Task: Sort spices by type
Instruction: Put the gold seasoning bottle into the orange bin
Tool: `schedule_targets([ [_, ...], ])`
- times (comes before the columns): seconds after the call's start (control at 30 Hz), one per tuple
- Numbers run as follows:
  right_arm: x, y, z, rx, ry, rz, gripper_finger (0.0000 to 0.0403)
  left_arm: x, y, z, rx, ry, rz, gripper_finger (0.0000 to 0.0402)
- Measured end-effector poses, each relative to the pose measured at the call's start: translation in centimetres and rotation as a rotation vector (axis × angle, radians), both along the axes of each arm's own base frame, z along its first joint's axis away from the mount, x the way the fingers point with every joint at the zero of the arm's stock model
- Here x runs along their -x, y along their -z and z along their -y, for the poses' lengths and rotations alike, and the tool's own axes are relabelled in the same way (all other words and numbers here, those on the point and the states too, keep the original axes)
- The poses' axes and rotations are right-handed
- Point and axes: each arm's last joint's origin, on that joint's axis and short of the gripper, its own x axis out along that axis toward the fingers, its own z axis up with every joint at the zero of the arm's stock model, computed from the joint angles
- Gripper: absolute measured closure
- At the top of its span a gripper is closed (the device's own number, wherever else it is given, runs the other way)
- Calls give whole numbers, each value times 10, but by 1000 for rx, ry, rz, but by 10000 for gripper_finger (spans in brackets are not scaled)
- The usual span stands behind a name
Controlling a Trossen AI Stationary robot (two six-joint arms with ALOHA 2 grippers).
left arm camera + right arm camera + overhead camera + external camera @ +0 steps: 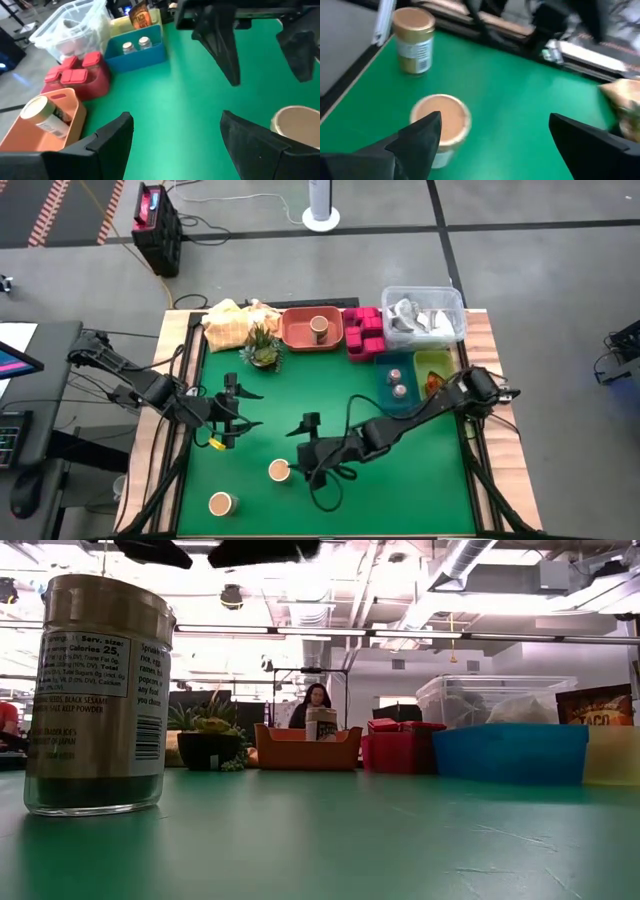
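Starts with the green table (pixel 400 480), the biggest thing here. Holds a row of trays along the far edge, and the orange tray (pixel 296 338) already has one spice jar standing in it. Looks like the home for the tan jars.

Next, the right gripper (pixel 305 464), well above the near middle of the table. Wide open, gripping nothing. Reaches toward the left arm's side, where the loose jar (pixel 279 470) stands below its fingertips, not yet between them. Seen from the right wrist, sits nearer one finger (pixel 417 142) than the other, so probably needs a small slide sideways before closing.

Then the left gripper (pixel 232 418), farther from that jar, up the table from it. Also open and empty, waiting. So the right arm's job, going by which is closer.

Now the loose jar itself. Small and round, with a flat tan top. Stands straight up, long way pointing up, so a squeeze across its round sides should work. Could tip if bumped by one finger first.

Last, a second jar (pixel 221 503), close to the near left corner, well apart from both grippers. Gold top, pale label, upright too. Still to be sorted.
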Motion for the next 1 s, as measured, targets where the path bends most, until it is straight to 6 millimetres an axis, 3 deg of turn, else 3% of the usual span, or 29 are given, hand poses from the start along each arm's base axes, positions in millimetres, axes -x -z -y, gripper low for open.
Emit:
schedule_targets([
  [0.17, -25, 4, -10, -81, -80, -83, 5, 1, 2, 1, 24, 24, -21, 116],
  [0.33, -35, -6, -10, -144, -104, -31, 4, 4, -1, 2, 133, 88, -24, 116],
  [0.43, -39, 12, -11, -144, -100, -64, 3, 5, 0, 2, 149, 78, -31, 116],
  [0.63, -46, 21, -15, -179, -127, -34, 4, 8, 1, -1, 147, 33, -39, 116],
  [1.0, -60, 66, -13, -167, -106, -83, 4, 10, 6, -3, 178, -14, -79, 116],
])
